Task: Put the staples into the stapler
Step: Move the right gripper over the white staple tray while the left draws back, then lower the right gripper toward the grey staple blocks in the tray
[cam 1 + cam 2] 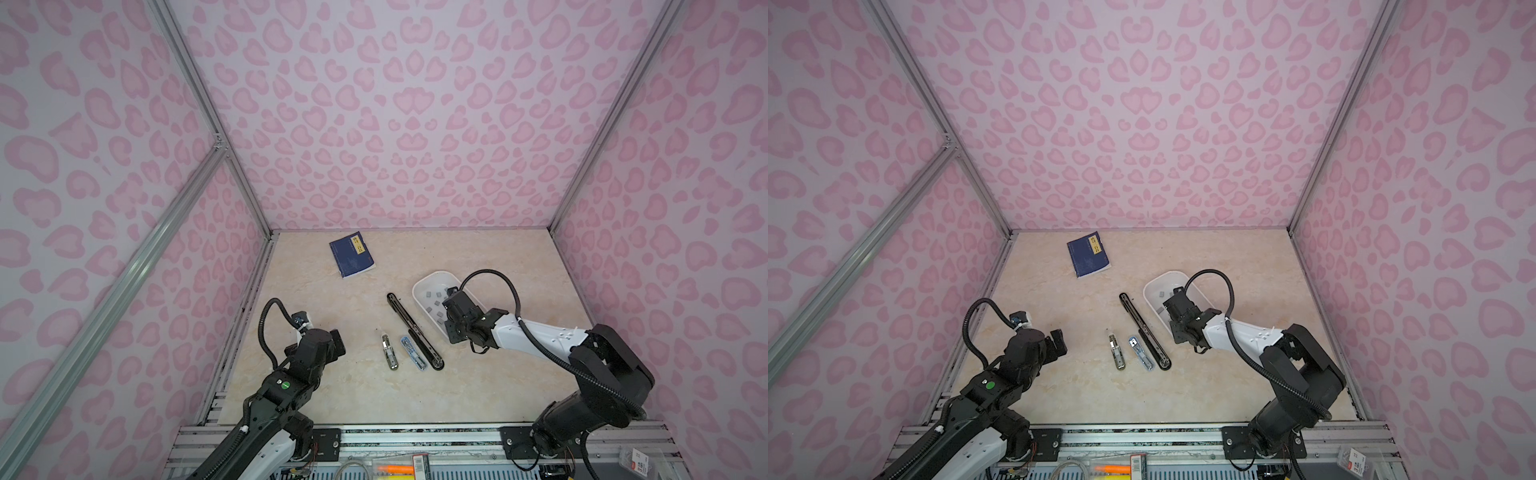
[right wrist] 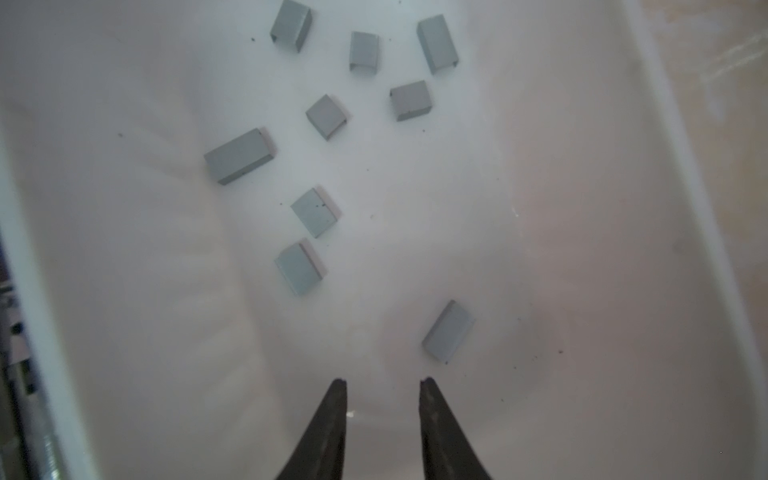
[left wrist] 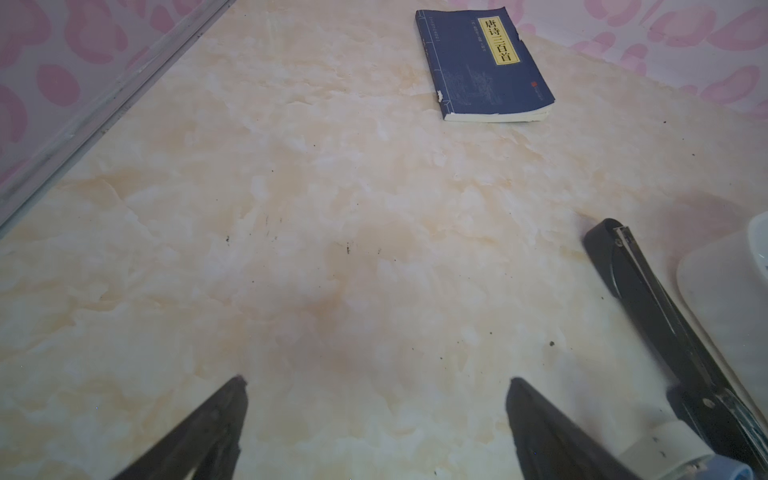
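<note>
Our right gripper [image 2: 382, 380] hangs inside the white tray [image 2: 540, 249], fingers a narrow gap apart with nothing between them. The staples [image 2: 449, 330] lie scattered on the tray floor. The nearest block sits just ahead of one fingertip and slightly outside it, not touching, and the others lie farther ahead.

Each block is a small matte grey metal channel, flat on top with thin folded legs. We judge them very light and stiff to a pinch across the width, but liable to snap along the joined rows if bent. Smooth metal on glossy plastic will likely skid away from a one-sided touch. We would straddle one block and pinch its two leg sides, tips down near the floor.

Our left gripper [image 3: 376, 379] holds nothing, fingers spread wide over the marbled tabletop [image 3: 332, 249]. The long black stapler [image 3: 648, 307], hard plastic with a metal channel, lies outside one finger.
</note>
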